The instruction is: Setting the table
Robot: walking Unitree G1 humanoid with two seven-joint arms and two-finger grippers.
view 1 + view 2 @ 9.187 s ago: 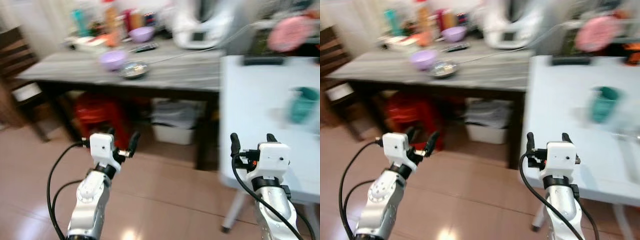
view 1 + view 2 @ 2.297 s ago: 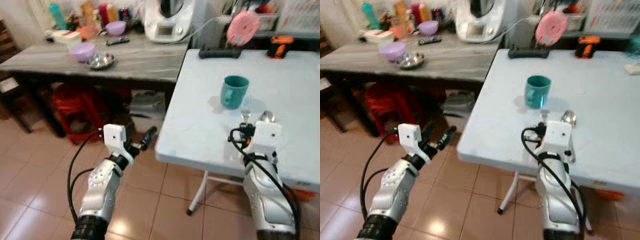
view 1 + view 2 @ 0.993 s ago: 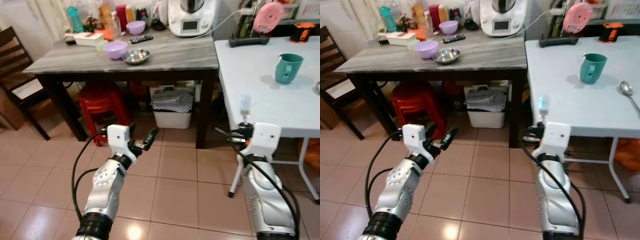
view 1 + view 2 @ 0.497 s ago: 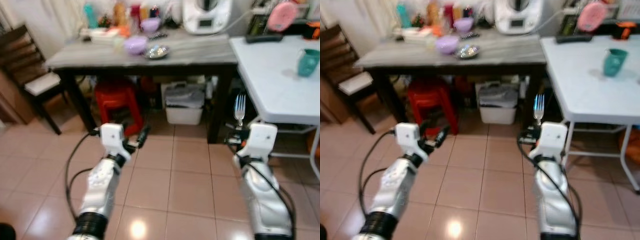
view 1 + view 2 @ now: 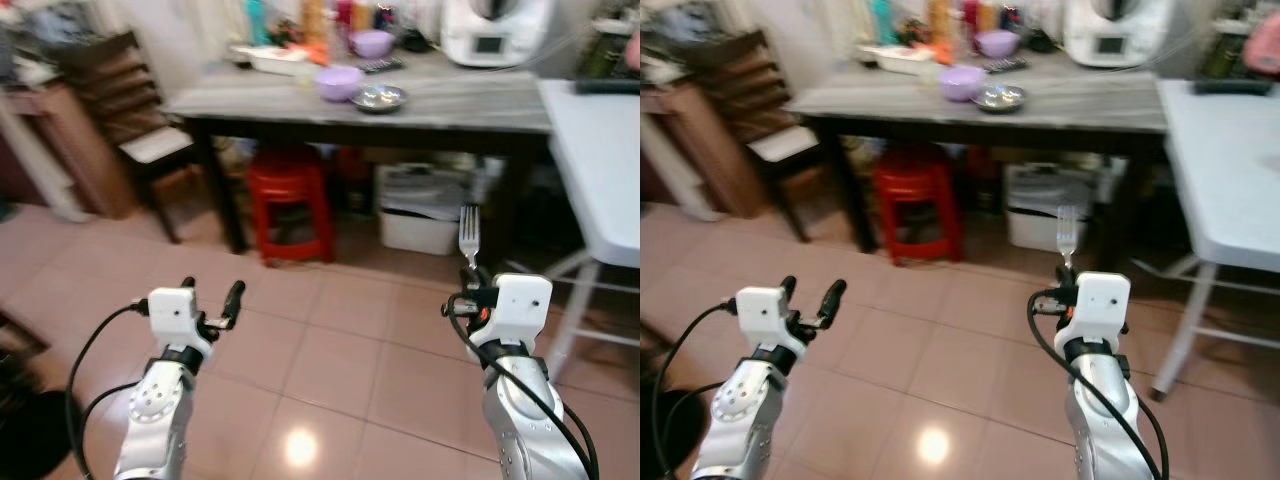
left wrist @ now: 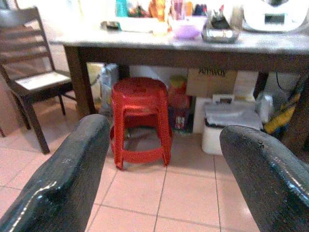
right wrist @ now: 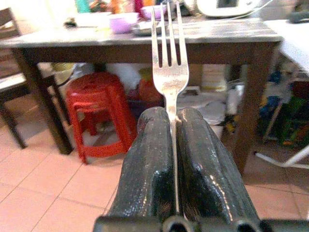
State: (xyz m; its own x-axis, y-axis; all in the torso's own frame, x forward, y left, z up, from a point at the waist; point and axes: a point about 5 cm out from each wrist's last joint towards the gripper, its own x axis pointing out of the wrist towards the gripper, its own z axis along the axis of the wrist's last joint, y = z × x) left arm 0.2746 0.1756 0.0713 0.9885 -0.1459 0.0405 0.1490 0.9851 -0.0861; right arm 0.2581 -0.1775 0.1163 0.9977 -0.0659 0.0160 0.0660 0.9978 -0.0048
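My right gripper (image 5: 470,280) is shut on a silver fork (image 5: 468,238) that stands upright, tines up, in front of me over the tiled floor. In the right wrist view the fork (image 7: 169,72) rises from between the two closed black fingers (image 7: 149,164). My left gripper (image 5: 210,293) hangs open and empty over the floor; its fingers (image 6: 67,179) are spread wide apart in the left wrist view. A white table (image 5: 600,170) stands at the right. A grey wooden table (image 5: 400,100) ahead holds a purple bowl (image 5: 340,82) and a metal bowl (image 5: 378,97).
A red stool (image 5: 292,200) and a white bin (image 5: 425,215) sit under the grey table. A dark wooden chair (image 5: 130,130) stands at the left. Bottles and a white kitchen machine (image 5: 490,30) line the back of the grey table. Tiled floor (image 5: 330,370) lies open before me.
The camera has swung left and back: the white table slid to the right edge, with the chair coming further into view. The fork stays held upright in my right gripper.
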